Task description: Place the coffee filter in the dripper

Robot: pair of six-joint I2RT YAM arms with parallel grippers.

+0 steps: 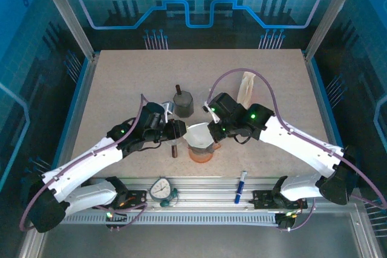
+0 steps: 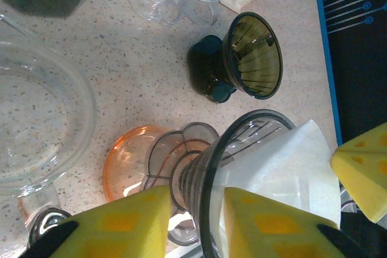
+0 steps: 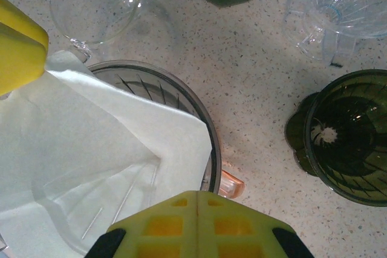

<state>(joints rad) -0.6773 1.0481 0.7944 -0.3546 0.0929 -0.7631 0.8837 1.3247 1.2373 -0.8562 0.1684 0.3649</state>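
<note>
**Filter** (image 3: pixel 91 131): white paper cone. We find it in the dripper (image 2: pixel 245 134) at mid-tabletop (image 1: pixel 121 77), between the two arms. Its point goes down into the dripper and its mouth faces up, so its long axis runs roughly along the dripper's own, near upright. The upper edge stands proud of the rim. In the right wrist view, one flap spreads over the rim on the left.

**Dripper**: smoky clear, ribbed inside. It stands upright on an orange server (image 2: pixel 127 161).

**Left pincer** (image 2: pixel 198 196): yellow fingers (image 2: pixel 121 225), open part-way at the dripper's wall. One finger is outside by the neck and the other lies inside over the paper. It comes in from the dripper's left in the top view.

**Right pincer** (image 3: pixel 196 202): fully closed, pads together. Its tips are at the filter's edge on the dripper's right side. We cannot tell whether paper is caught between them.

**Green dripper** (image 3: pixel 351 137): dark and upright with its mouth up. It stands near the first dripper, on the far side and apart from it.

**Clear dripper** (image 3: pixel 338 4): stands beside the green one.

**Jug** (image 2: pixel 42 125): clear glass, close to the server.

**Pen** (image 1: pixel 240 185): lies at the near edge, well apart from the rest.
</note>
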